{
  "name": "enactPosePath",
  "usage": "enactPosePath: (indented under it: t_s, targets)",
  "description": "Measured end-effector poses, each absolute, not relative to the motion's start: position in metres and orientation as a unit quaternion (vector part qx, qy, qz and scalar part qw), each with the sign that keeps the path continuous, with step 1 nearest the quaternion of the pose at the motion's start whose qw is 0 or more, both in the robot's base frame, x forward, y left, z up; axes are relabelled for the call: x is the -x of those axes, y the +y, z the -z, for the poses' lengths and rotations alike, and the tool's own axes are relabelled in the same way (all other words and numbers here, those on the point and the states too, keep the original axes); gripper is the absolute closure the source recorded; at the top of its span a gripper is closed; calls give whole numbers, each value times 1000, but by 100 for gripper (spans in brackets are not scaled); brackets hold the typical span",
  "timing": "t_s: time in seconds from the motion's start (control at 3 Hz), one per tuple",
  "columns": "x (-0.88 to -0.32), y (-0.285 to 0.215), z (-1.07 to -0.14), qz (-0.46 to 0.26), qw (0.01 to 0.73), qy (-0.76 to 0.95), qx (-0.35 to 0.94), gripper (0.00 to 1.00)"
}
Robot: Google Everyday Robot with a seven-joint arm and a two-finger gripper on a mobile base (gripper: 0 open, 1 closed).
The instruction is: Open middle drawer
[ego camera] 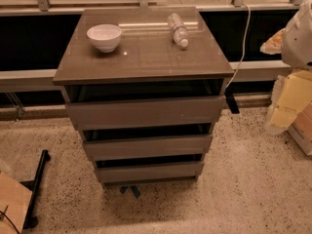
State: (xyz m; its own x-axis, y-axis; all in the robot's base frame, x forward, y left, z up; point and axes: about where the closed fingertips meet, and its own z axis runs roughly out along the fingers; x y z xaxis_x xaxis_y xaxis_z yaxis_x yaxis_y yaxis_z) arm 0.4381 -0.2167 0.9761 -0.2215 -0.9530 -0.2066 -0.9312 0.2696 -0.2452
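A grey-brown glossy cabinet (141,52) stands in the middle of the camera view with three handleless drawer fronts stacked one above another. The middle drawer (147,146) has the medium-sized front. It sits between the widest top front (145,112) and the narrowest bottom front (149,171). A dark gap shows above each front. My gripper is partly in view. Only its yellowish fingers and a white part of my arm (298,33) show at the right edge, apart from the cabinet.
A white bowl (104,36) and a plastic bottle lying on its side (178,29) rest on the cabinet top. A white cable (241,48) hangs down to a black piece (232,104) by the cabinet's right side. Boxes (292,101) stand at the right and a black stand (36,189) at the lower left.
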Motion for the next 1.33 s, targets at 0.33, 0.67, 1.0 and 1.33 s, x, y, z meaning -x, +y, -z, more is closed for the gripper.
enactPosePath:
  t_s: [0.33,0.67,1.0,1.33]
  targets:
    - [-438,-217,-976,34,159,781,603,0]
    - [-442,-216,-968,29,163,780,604,0]
    - [-451,-227,-946,6,186,778,600,0]
    - [-461,-237,-926,-8,197,773,603,0]
